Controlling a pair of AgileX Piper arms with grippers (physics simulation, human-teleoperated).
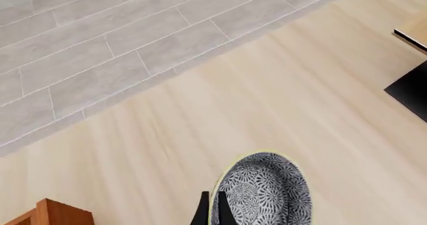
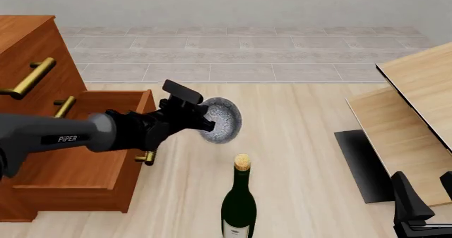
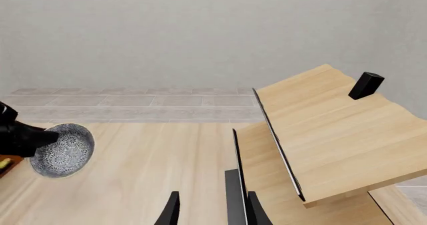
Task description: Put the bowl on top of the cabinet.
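Front view showed the left gripper (image 2: 203,116) clamped on the rim of the bowl (image 2: 222,120); the bowl hung clear of the floor, tipped on edge with its speckled inside facing the camera, just beside the open drawer (image 2: 106,143) of the cabinet (image 2: 28,53) and well below the cabinet's top; the bottle (image 2: 240,201) stood apart from it, nearer the camera. Left wrist view confirmed the hold; the dark fingers (image 1: 202,212) pinched the bowl's (image 1: 267,195) rim at one side, with the plank floor (image 1: 300,100) beneath. Right wrist view showed the right gripper (image 3: 210,207) with its jaws parted and nothing between them, idle by the pale table (image 3: 333,130); the bowl (image 3: 63,150) appeared far off at the left arm.

Assessment: the bowl looked rigid and light, probably ceramic, hence hard, glazed and likely slick; a pinch on the thin rim at one point seemed the only practical hold, though it would leave the bowl free to swing or slip; a drop could chip it; it would need levelling before being set on the cabinet.
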